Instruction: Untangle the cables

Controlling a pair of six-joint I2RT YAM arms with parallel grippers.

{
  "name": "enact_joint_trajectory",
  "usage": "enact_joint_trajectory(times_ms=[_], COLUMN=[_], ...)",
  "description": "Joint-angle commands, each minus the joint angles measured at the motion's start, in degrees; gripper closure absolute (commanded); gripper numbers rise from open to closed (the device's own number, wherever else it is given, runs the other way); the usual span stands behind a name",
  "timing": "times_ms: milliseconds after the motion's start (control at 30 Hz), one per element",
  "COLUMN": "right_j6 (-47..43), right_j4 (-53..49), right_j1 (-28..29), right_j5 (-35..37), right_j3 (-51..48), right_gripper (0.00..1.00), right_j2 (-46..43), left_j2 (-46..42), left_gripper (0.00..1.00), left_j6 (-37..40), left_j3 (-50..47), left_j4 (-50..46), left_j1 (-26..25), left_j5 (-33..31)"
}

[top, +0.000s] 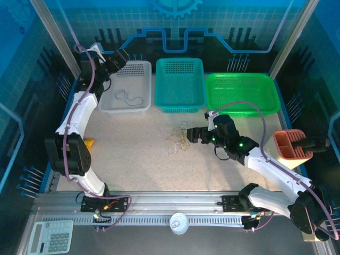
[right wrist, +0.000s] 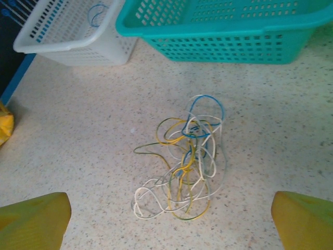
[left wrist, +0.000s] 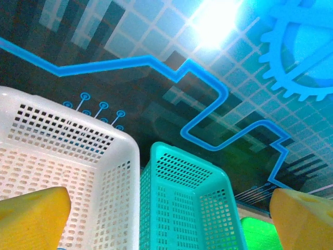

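The cables [top: 178, 139] lie in a loose hand-sized tangle on the speckled table, near its middle. In the right wrist view the cables [right wrist: 184, 159] are thin white, yellow, blue and olive loops, flat on the surface. My right gripper [top: 190, 135] hovers just right of the tangle; in its wrist view the right gripper [right wrist: 169, 224] is open, its yellow fingertips [right wrist: 34, 221] wide apart, with the tangle just ahead of them. My left gripper [top: 121, 59] is raised over the white basket's far corner. The left gripper [left wrist: 169, 229] is open and holds nothing.
A white basket [top: 143, 85] at the back left holds one thin loose cable [top: 129, 97]. Beside it stand a teal basket [top: 179, 103] and a green basket [top: 241, 109]. An orange holder [top: 291, 144] sits at the right edge, a small yellow object [top: 89, 142] at the left.
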Motion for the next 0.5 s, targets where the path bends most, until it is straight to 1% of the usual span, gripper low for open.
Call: enact_joint_trajectory(times_ms=[0,67,200,300,467], right_j6=[0.88,0.49,-1.09,-1.12,-0.95], right_j4=[-3.95,-4.78,-4.21,-2.6,-0.62], right_j1=[-0.16,-0.13,-0.17,-0.52,-2.29], right_j5=[4.86,5.46,3.94,2.99,-1.47], right_j3=[2.86,3.52,2.95,1.55,0.6], right_gripper=[0.0,0.0,0.0,0.07,0.26], right_j2=[1.12,2.11,3.68,4.59,8.36], left_j2=[-4.29,-6.12,-11.39,-16.23,-25.29], left_gripper=[0.01,0.01,0.01,0.01,0.01], left_j6=[0.01,-0.95,-2.54,-3.3,-4.29], left_j3=[-1.21,-2.82,-8.6,-14.49,-26.75], left_j4=[-1.2,-1.74,-2.75,-3.77,-4.1], left_j1=[0.34,0.09,-1.43,-3.65,-11.09], left_j5=[2.37,3.89,6.7,8.51,8.05])
